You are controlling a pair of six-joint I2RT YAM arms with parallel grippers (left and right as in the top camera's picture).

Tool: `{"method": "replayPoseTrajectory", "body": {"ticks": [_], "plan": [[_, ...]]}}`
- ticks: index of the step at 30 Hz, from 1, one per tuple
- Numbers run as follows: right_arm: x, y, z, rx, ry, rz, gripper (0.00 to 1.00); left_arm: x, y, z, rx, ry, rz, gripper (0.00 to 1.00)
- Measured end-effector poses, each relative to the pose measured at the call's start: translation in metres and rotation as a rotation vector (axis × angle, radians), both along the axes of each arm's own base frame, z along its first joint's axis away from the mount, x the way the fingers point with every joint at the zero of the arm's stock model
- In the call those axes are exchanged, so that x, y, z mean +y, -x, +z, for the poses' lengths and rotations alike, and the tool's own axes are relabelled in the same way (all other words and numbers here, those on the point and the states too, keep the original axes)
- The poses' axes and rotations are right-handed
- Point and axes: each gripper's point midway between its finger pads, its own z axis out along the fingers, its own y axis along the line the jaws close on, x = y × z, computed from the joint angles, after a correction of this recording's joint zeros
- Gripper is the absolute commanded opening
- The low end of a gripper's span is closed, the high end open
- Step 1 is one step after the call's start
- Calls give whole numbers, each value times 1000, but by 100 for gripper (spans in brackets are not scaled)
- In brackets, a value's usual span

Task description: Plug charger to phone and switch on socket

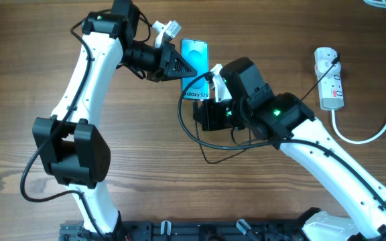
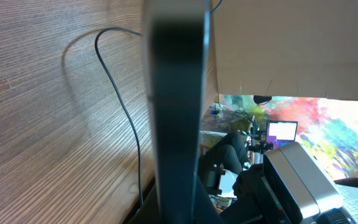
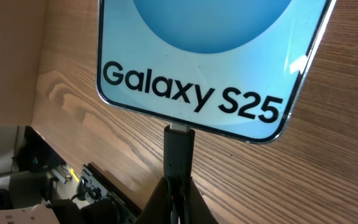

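The phone (image 1: 195,60), cyan screen with "Galaxy S25" band, is held off the table near the top middle. My left gripper (image 1: 183,65) is shut on its side; in the left wrist view the phone (image 2: 176,93) shows edge-on as a dark slab. My right gripper (image 1: 211,86) is shut on the charger connector (image 3: 178,152), whose tip touches the phone's (image 3: 197,62) bottom edge. The thin black charger cable (image 1: 203,144) loops over the table and runs right to its plug in the white socket (image 1: 330,79) at the right.
A white cord (image 1: 374,130) curves from the socket off the right edge. The table's front edge shows in the right wrist view (image 3: 73,158). Bare wood (image 1: 233,201) lies between the arms.
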Motion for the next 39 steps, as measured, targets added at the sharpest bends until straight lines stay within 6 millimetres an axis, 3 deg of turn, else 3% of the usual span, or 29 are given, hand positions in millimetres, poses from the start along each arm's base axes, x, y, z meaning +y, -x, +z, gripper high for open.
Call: {"method": "replayPoseTrajectory", "body": {"ticks": [28, 31, 33, 36, 38, 39], "plan": [[7, -8, 9, -45, -39, 5, 8, 7, -3, 4, 5, -2, 18, 4], [7, -8, 9, -47, -39, 5, 21, 7, -3, 4, 3, -2, 18, 4], [6, -21, 17, -98, -48, -20, 24, 6, 3, 1, 30, -17, 9, 4], [3, -21, 19, -99, -50, -27, 41, 2, 3, 2, 10, -15, -2, 4], [2, -20, 19, -94, -45, -26, 47, 2, 3, 1, 5, -18, -3, 4], [0, -18, 17, -83, -35, -30, 58, 2, 2, 0, 2, -23, -5, 4]]}}
